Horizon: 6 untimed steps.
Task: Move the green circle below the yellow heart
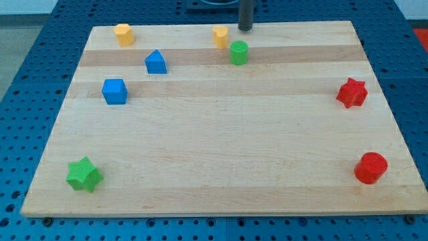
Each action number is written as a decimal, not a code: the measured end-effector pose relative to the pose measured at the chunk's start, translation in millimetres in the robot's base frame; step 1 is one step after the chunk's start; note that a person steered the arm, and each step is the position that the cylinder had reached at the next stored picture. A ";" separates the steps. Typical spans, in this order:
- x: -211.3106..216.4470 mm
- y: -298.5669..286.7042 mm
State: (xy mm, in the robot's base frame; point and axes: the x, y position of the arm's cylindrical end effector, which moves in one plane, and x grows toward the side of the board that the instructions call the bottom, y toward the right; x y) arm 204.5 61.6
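The green circle (239, 52) is a short green cylinder near the board's top edge, a little right of centre. The yellow heart (221, 36) stands just up and left of it, nearly touching. My tip (245, 29) is the lower end of the dark rod at the board's top edge, just up and right of the green circle and right of the yellow heart, touching neither.
A yellow hexagon-like block (124, 33) stands at the top left. A blue house-shaped block (156, 62) and a blue cube (114, 91) sit on the left. A green star (84, 175) is at the bottom left. A red star (352, 93) and a red cylinder (370, 167) are on the right.
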 end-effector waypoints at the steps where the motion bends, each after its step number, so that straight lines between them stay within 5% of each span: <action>1: 25.1 4.8; 3: 73.7 -7.5; 6: 85.0 -54.4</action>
State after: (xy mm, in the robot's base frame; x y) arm 289.4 7.2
